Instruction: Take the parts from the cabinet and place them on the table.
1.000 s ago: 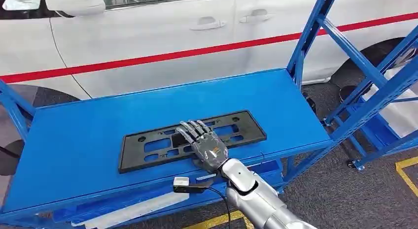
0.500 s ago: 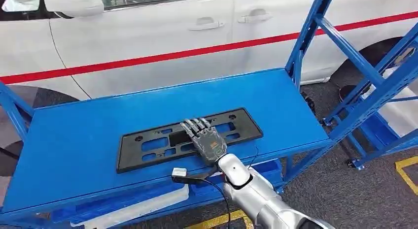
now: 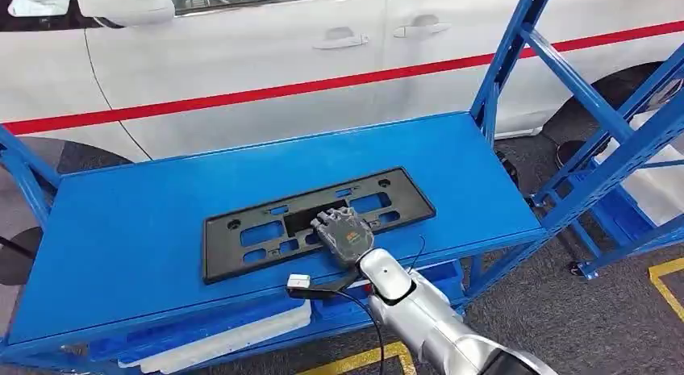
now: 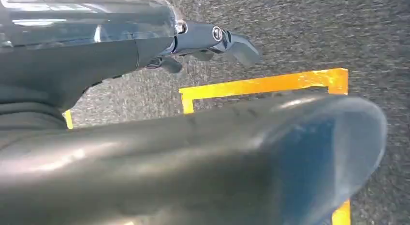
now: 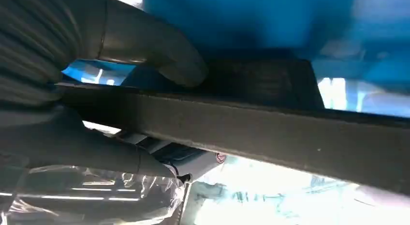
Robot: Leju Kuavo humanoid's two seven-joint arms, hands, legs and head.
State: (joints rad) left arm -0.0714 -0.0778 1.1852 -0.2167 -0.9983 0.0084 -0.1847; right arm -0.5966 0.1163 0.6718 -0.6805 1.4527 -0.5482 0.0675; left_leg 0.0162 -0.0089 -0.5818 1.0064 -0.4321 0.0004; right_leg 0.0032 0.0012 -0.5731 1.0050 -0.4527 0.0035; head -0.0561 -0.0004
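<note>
- Setting: a blue steel rack [image 3: 161, 230] on grey carpet, a white car [image 3: 266, 68] with a red stripe just beyond it; more blue racking to the right.
- Part: a black, flat, slotted plate [image 3: 266, 234] lies on the rack's top shelf, long side running left to right, nearer the near edge than the far.
- Right hand [image 3: 343, 234]: at the plate's near edge, right of its middle. Fingers curl over the top face; in the right wrist view the thumb [image 5: 145, 46] sits on one side of the plate's edge and a finger [image 5: 92, 152] on the other. Judged a pinch hold on the plate.
- Left hand [image 4: 193, 157]: hangs over the carpet near yellow floor tape; its fingers are spread.
- Under the top shelf: white wrapped items [image 3: 234, 339] on the lower level.
- Step in hand, by judgement: securing and lifting the plate off the shelf.
- Handling advice: the hold is off-centre on a long thin part, so the left end will likely droop. Tighten the pinch before lifting, raise level, draw it straight toward the near side, and keep clear of the right upright.
</note>
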